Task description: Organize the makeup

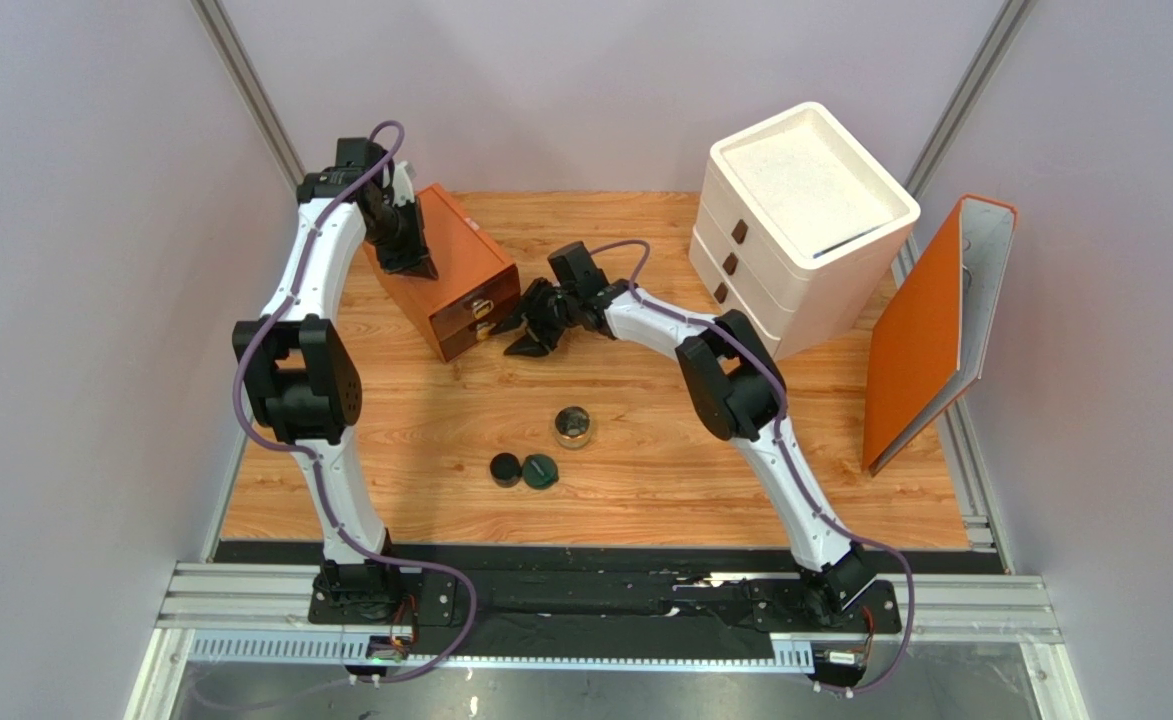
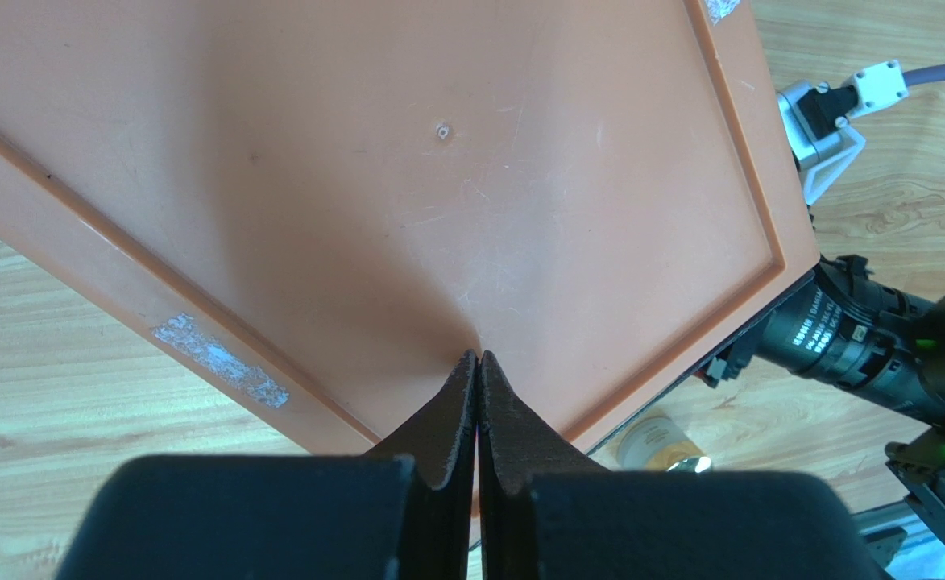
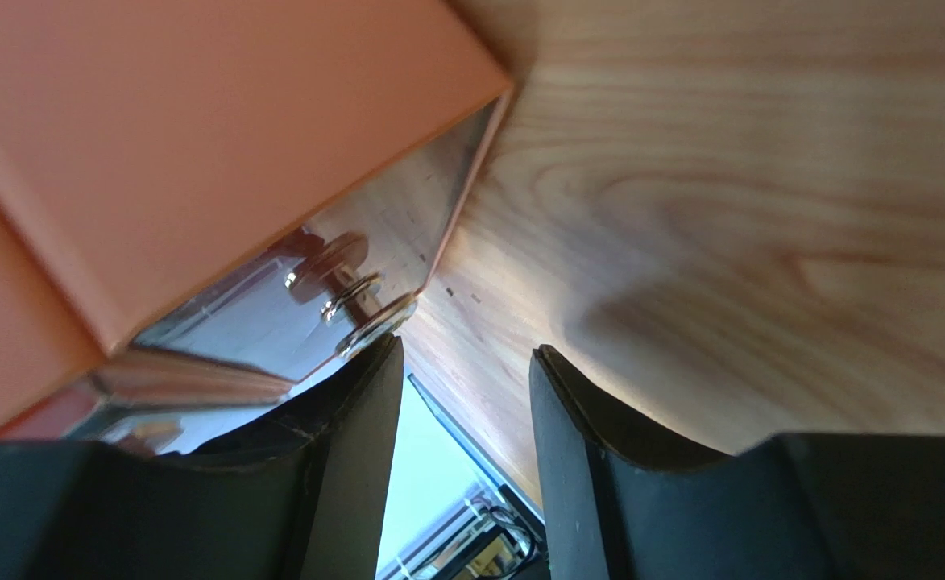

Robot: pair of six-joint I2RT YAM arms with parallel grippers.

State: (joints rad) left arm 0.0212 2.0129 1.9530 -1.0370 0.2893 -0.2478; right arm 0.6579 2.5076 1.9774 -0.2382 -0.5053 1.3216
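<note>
The gold-rimmed jar (image 1: pixel 574 428) stands on the wooden table, with the black compact (image 1: pixel 507 470) and the dark green compact (image 1: pixel 543 471) side by side just in front of it. The jar shows just past the front edge of the orange drawer box (image 1: pixel 450 270); I cannot tell whether any bottle lies in a drawer. No bottles are in view. My left gripper (image 1: pixel 409 264) is shut and empty, its tips (image 2: pixel 477 360) resting on the box's top (image 2: pixel 441 181). My right gripper (image 1: pixel 531 336) is open at the box's front, its left finger (image 3: pixel 362 393) beside a metal drawer handle (image 3: pixel 334 290).
A white three-drawer unit (image 1: pixel 797 225) stands at the back right. An orange binder-like panel (image 1: pixel 930 330) leans at the right edge. Grey walls close in on both sides.
</note>
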